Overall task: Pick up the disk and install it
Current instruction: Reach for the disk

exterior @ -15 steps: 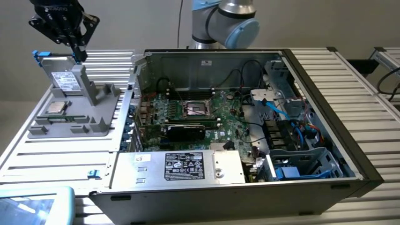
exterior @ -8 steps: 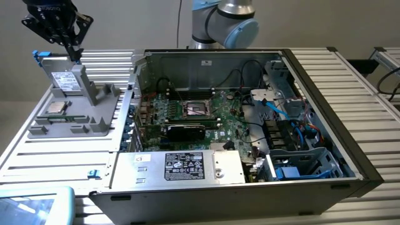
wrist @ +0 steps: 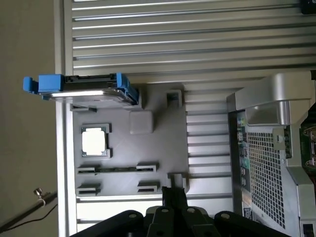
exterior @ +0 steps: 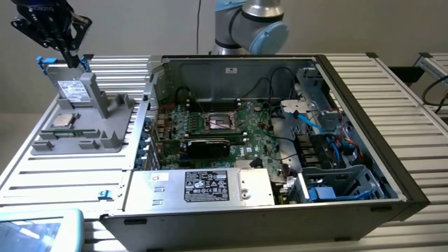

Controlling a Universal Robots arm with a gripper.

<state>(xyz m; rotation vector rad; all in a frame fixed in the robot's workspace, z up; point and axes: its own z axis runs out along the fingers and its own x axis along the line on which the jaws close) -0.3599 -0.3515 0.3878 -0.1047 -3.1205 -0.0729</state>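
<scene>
We see the disk (exterior: 73,89) standing on edge in the grey holder (exterior: 105,138) at the exterior view's left, probably so its top edge stays free for a grasp from above. The claw (exterior: 72,61) hangs just above it, fingers pressed together and pinching nothing.

Print on the disk (exterior: 73,90) is too small to read.

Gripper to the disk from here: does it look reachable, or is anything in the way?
Probably yes. The disk stands upright in the grey fixture with its top edge bare and nothing blocking it. The gripper is shut and, by the wrist view, not yet lined up over it.
</scene>
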